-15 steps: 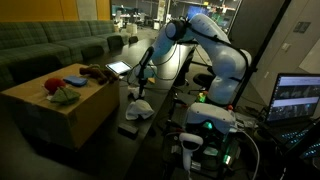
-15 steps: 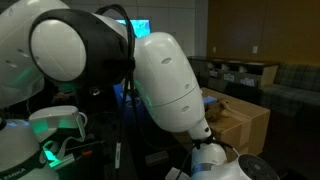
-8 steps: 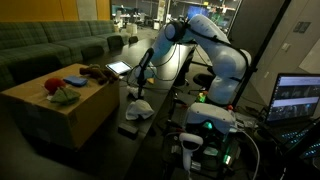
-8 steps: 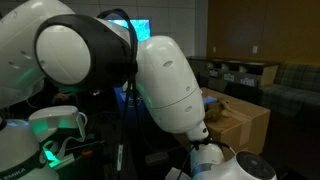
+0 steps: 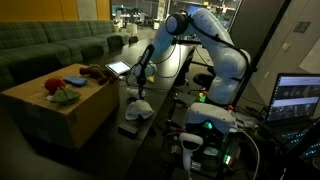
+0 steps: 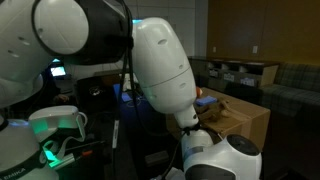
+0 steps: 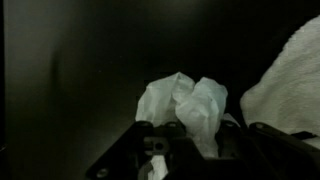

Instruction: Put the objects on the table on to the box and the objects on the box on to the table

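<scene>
In the wrist view my gripper [image 7: 190, 138] is shut on a crumpled white cloth piece [image 7: 188, 103] that bulges out above the fingers, over the black table [image 7: 80, 70]. A second white cloth [image 7: 290, 85] lies on the table to its right. In an exterior view the gripper [image 5: 139, 88] hangs low over the table [image 5: 160, 120] beside the brown cardboard box [image 5: 60, 110], with a white cloth [image 5: 139, 111] below it. The red-and-green soft toy [image 5: 61, 92], a small blue piece [image 5: 76, 80] and a brown item [image 5: 96, 72] rest on the box top.
A tablet with a bright screen [image 5: 118, 68] stands at the box's far corner. A green sofa [image 5: 50, 45] runs behind the box. A lit monitor [image 5: 298, 98] is at the right. The arm's white body [image 6: 160, 70] blocks most of an exterior view; the box [image 6: 245, 118] shows behind it.
The jaws have gone from open to shut, pinching the white cloth piece. The arm's upper links have shifted a little; the things on the box have not moved.
</scene>
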Robot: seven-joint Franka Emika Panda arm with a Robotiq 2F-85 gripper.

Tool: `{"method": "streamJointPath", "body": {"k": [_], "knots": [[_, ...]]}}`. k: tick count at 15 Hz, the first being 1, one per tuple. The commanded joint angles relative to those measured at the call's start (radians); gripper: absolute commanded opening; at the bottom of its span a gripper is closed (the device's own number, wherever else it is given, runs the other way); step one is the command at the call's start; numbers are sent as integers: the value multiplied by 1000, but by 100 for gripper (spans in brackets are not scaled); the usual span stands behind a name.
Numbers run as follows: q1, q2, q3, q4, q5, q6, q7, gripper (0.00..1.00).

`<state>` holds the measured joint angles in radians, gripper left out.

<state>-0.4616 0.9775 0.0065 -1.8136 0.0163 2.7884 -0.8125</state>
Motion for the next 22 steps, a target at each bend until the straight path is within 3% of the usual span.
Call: {"method": "streamJointPath", "body": {"k": [1,6,10,16,19,22], "knots": [[91,-165,-57,-190,-47,24,129,13],[243,-344,-160,-355,-142,20,347,13],[393,-500,-286,-461,-270,16,572,13],[572,-690,-434,-486,-521,-20,890,13],[609,-749,-437,-446,-669,-48,1049,12],[599,-787,-374,-395,-783,-69,1178,13]]}}
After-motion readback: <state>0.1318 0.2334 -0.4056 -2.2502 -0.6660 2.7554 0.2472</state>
